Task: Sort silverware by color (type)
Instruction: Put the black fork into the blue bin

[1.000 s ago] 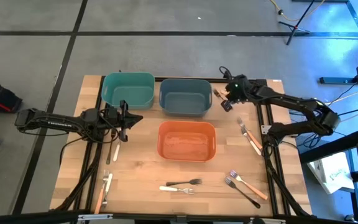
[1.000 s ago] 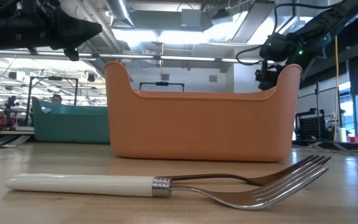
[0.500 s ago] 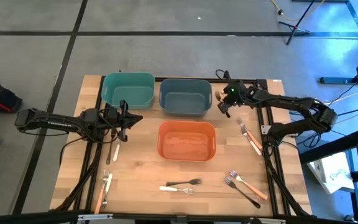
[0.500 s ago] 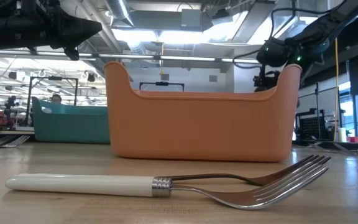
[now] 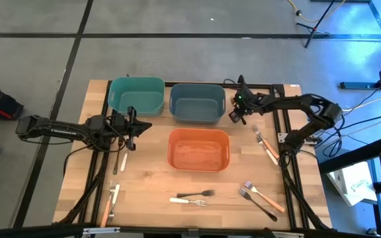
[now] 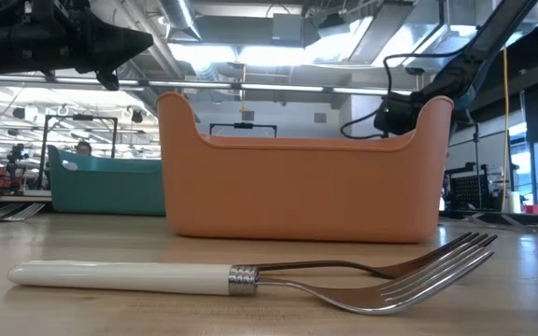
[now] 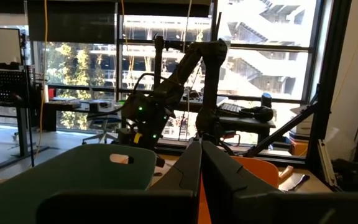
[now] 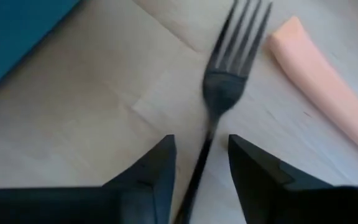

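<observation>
My right gripper [image 8: 201, 146] is open, low over the table just right of the blue-grey bin [image 5: 197, 101]. Its fingers stand on either side of a black fork's neck [image 8: 213, 121] without visibly touching it. The fork's tines point away from the gripper, and an orange handle [image 8: 322, 74] lies beside them. My left gripper [image 5: 132, 124] is shut on nothing and hovers at mid-left, below the teal bin [image 5: 136, 94]. More silverware lies flat on the table: a white-handled fork [image 6: 129, 273] crossed with a black one at front centre, and forks at right [image 5: 265, 144].
The orange bin [image 5: 199, 149] stands at the table's centre. Two forks [image 5: 260, 197] lie at front right. White and orange utensils [image 5: 112, 200] lie at front left, and a dark one [image 5: 122, 160] lies near my left gripper. Black frame rails [image 5: 284, 142] run along the right side.
My right gripper has gone down. It now sits low beside the blue-grey bin, and in the low view it has sunk behind the orange bin's rim.
</observation>
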You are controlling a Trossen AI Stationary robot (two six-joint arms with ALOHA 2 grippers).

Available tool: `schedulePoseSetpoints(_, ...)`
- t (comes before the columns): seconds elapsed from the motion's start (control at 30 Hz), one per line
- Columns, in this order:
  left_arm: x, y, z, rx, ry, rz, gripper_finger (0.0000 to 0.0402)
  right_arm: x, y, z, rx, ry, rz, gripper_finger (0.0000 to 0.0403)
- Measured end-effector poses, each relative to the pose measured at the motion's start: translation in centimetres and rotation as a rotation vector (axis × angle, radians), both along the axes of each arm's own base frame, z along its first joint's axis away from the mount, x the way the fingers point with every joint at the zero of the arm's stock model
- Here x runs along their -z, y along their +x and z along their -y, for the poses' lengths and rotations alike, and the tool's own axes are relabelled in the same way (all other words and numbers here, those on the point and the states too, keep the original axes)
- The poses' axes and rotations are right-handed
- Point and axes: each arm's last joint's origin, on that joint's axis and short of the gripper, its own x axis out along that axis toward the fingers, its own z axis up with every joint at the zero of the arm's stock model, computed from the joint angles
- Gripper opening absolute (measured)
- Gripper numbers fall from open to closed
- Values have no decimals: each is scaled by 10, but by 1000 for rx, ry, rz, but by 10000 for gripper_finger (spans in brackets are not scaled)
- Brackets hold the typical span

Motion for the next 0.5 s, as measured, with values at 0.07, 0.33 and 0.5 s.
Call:
schedulePoseSetpoints(0.07, 0, 0, 0, 0, 0, 0, 6, 0, 0, 0, -4, -2, 2, 113)
schedulePoseSetpoints(0.33, 0, 0, 0, 0, -2, 0, 6, 0, 1, 0, -37, -14, -5, 9)
schedulePoseSetpoints(0.5, 0, 0, 0, 1, -2, 0, 6, -7, -3, -2, -44, -54, -31, 6)
